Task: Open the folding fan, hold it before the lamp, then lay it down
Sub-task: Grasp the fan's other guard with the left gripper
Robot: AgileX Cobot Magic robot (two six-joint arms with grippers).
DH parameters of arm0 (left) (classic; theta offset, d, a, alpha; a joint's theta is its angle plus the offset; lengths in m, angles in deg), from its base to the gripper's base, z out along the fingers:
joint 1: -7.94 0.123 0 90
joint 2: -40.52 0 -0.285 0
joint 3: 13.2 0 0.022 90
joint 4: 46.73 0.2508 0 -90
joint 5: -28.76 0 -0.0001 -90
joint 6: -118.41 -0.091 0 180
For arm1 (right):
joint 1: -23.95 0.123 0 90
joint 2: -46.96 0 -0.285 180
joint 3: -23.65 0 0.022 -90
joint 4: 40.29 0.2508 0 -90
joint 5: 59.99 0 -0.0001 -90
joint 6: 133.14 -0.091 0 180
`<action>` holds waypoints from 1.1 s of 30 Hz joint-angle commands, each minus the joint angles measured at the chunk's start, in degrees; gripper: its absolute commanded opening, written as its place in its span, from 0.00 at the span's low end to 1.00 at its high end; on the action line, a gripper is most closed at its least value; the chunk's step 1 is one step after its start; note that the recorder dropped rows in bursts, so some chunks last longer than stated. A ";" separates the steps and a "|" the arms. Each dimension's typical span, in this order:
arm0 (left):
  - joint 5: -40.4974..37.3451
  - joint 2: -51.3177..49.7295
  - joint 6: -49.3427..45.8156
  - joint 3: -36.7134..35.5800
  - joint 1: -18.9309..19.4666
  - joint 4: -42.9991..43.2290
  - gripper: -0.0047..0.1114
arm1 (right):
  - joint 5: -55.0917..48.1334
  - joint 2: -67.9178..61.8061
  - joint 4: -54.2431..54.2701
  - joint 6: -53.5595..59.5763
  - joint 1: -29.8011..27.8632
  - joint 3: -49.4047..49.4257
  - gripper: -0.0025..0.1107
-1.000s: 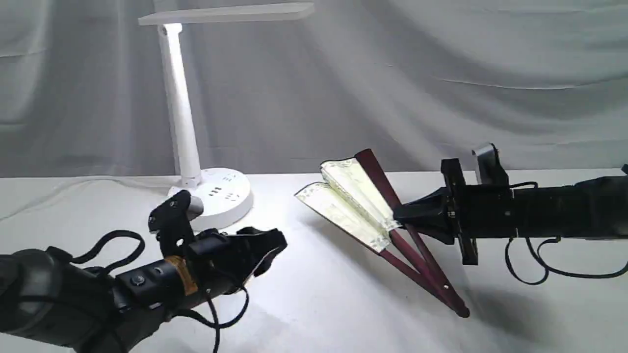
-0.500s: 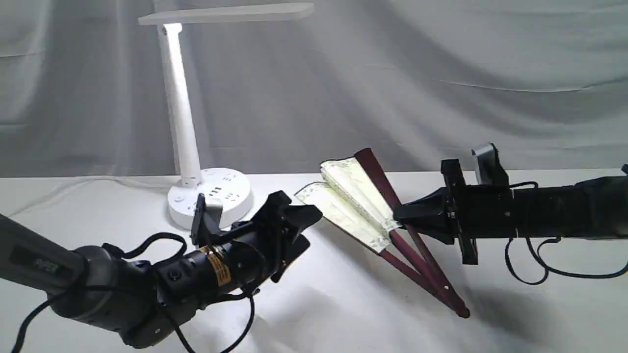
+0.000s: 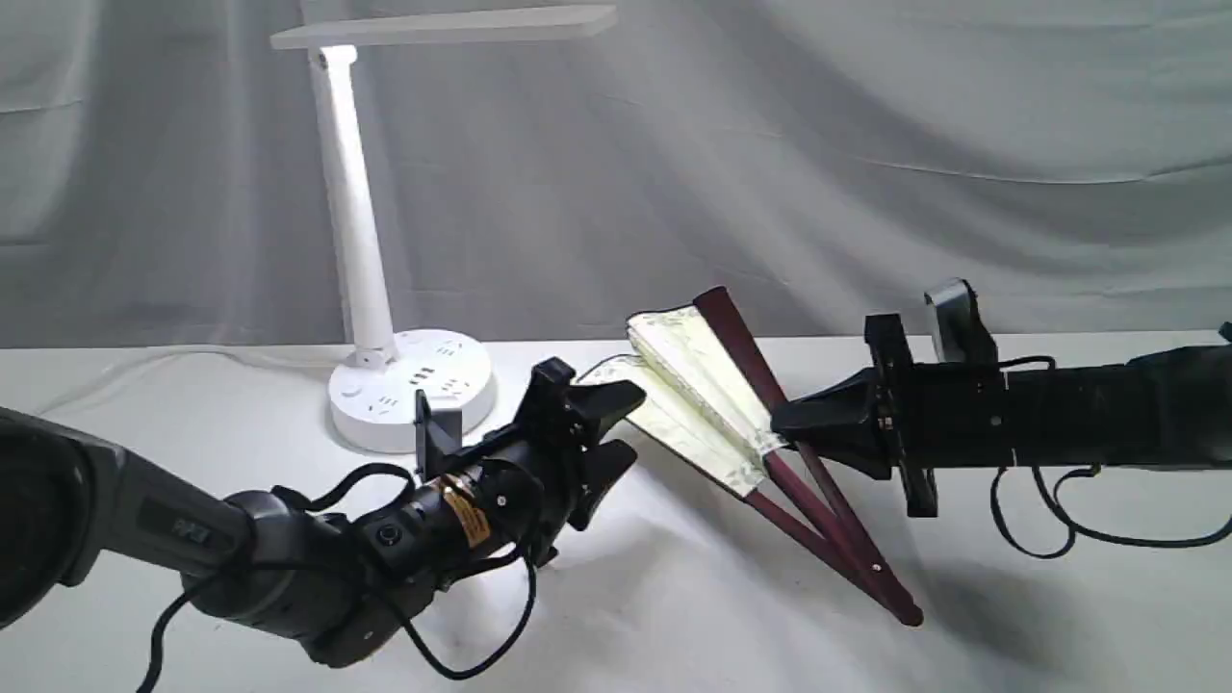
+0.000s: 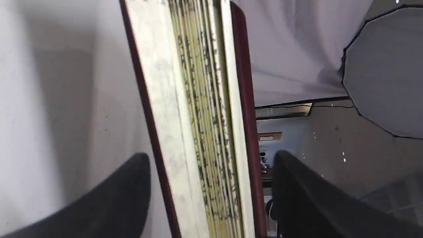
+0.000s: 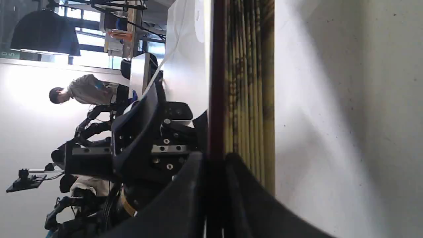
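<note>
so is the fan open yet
Barely open: the fan shows only a narrow wedge, with its pleats bunched between the maroon ribs.

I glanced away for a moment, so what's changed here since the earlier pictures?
The left end effector swung across from by the lamp to the folding fan, open jaws either side of its leaf edge, not gripping. The right end effector still pinches a maroon rib; fan and lamp unmoved.

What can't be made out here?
- Fan script: too small in exterior view, blurred in left wrist view.
- Right gripper grip spot: its own body hides it in exterior view.
- Left gripper contact with fan: jaws open around it, touch unclear.
- Lamp buttons: too small, exterior view.
</note>
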 commanded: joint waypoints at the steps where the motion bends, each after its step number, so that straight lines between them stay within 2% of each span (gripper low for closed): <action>1: -0.67 -1.69 3.51 2.66 0.01 0.15 0.51 | -1.40 0.34 0.75 1.55 0.05 -0.02 0.02; 9: -4.58 -3.99 4.67 6.32 -0.22 -0.04 0.51 | -1.40 0.24 0.29 1.53 0.05 -0.02 0.02; 20: -3.23 -6.17 6.04 11.00 -1.53 0.85 0.50 | -1.40 0.24 -0.10 1.53 0.05 -0.02 0.02; 23: -3.38 -6.17 6.04 11.12 -1.76 1.37 0.44 | -1.40 0.24 -0.87 1.58 0.05 -0.02 0.02; 27: -3.38 -6.17 6.04 11.12 -1.76 2.25 0.29 | -1.40 0.24 -0.87 1.58 0.05 -0.02 0.02; 33: -2.90 -6.17 6.18 10.98 -1.76 3.91 0.13 | -1.40 0.24 -0.49 1.80 0.05 -0.02 0.02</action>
